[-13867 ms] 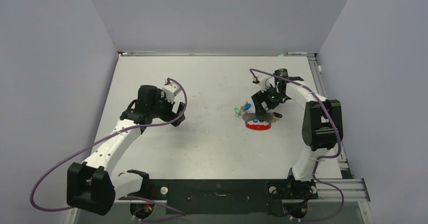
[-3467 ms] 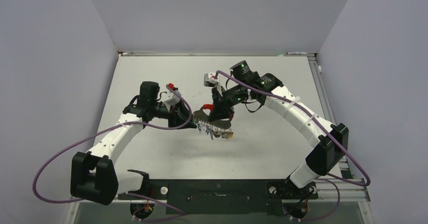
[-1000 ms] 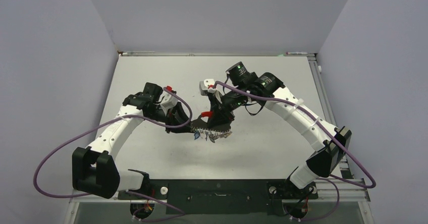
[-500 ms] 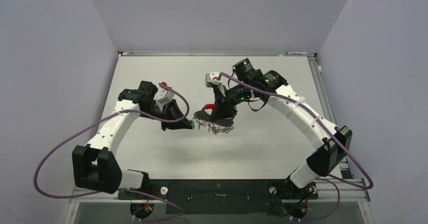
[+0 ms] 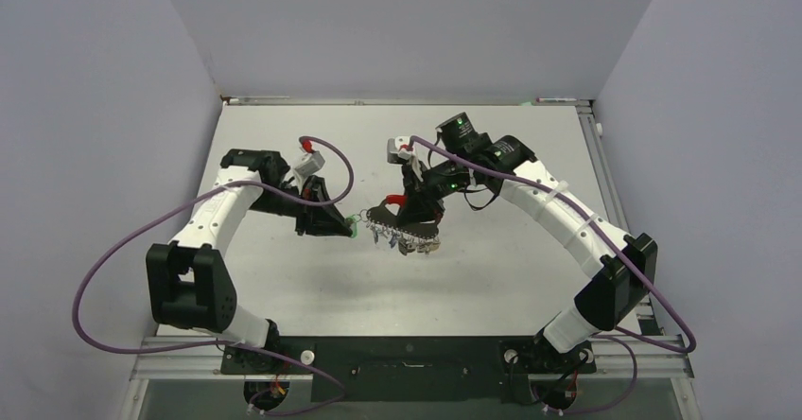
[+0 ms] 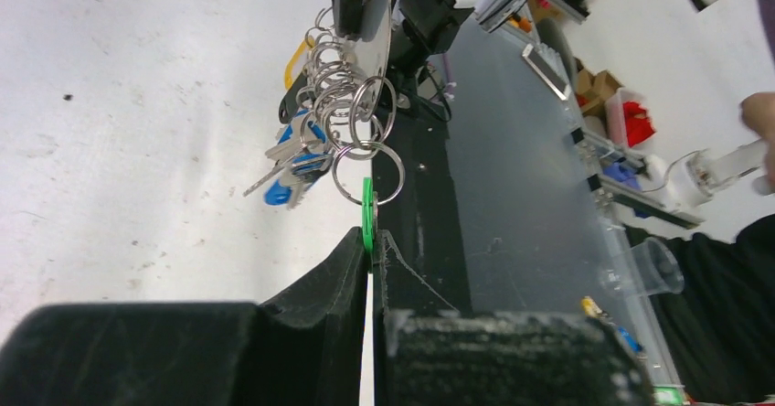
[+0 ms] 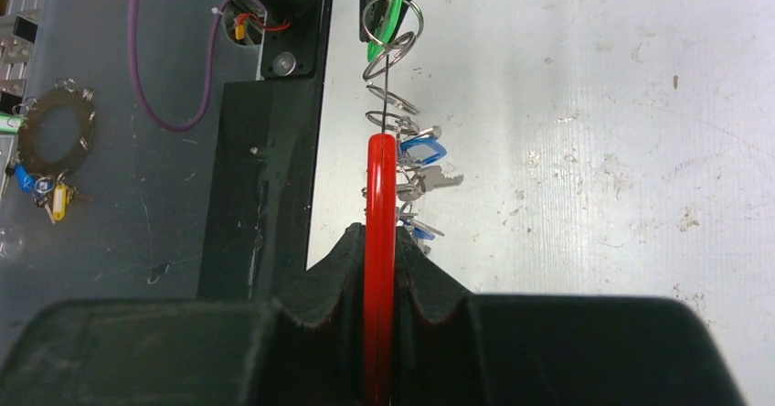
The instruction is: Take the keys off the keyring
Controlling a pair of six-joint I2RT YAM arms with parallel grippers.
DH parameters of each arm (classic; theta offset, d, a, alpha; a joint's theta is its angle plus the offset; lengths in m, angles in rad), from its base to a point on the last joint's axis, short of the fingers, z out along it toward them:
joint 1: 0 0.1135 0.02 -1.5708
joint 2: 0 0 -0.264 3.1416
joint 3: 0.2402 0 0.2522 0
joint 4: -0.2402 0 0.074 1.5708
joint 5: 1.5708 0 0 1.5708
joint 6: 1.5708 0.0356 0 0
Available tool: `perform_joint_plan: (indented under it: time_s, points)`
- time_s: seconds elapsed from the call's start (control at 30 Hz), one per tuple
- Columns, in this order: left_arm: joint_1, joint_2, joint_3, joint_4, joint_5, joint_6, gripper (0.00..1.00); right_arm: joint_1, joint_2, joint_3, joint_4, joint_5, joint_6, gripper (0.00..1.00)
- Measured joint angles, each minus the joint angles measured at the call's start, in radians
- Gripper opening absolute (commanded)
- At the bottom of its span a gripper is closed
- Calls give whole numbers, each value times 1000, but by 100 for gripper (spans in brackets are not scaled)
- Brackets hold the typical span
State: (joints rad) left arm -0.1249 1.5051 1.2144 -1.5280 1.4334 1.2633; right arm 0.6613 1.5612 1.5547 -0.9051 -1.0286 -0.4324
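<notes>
Pinching a flat green key tag (image 6: 367, 216) edge-on between its fingertips, the left gripper (image 6: 370, 243) was clenched tight, with only the upper part of the tag showing beyond the tips. Just past those tips, a wire ring looped through the tag's hole. Beyond it, a cluster of small wire rings (image 6: 340, 81) ran out in a row towards the keyring (image 6: 370, 22). The rest of the keys (image 6: 292, 164), mostly blue-headed with one yellow, dangled to one side of that row, with the white table (image 6: 137, 104) behind them.

Farther on, directly facing the left gripper, the right gripper (image 7: 381, 237) was closed on the keyring's red arc, which stood edge-on between its fingers. The keyring was held between the two grippers, seemingly lifted clear of the table.

As a judgement, the keys looked light and stiff. Their bare metal blades and the thin wire rings would likely be slippery and too fine to grip well. The flat plastic tags seemed the best place to take hold, as with the green one here. The keyring itself looked rigid, so the grip on its thick red arc should let it resist a pull. The wire rings may be springy, so a key might snag rather than slide off freely.
</notes>
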Motion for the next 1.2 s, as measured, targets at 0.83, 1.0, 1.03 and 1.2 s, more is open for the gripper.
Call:
perform_joint_plan:
  time_s: [0.83,1.0,1.03,1.2]
  points:
    - [-162,-451,-211,774,-519,-1069,0,39,0,-1,4,3,16,5]
    - [-195,-460,-132,643,-617,-898,0,39,0,-1,4,4,-5,7]
    - [-197,-465,-126,628,-634,-869,0,39,0,-2,7,5,-5,7]
    - [-214,-485,-97,566,-709,-749,0,39,0,-55,59,13,-9,8]
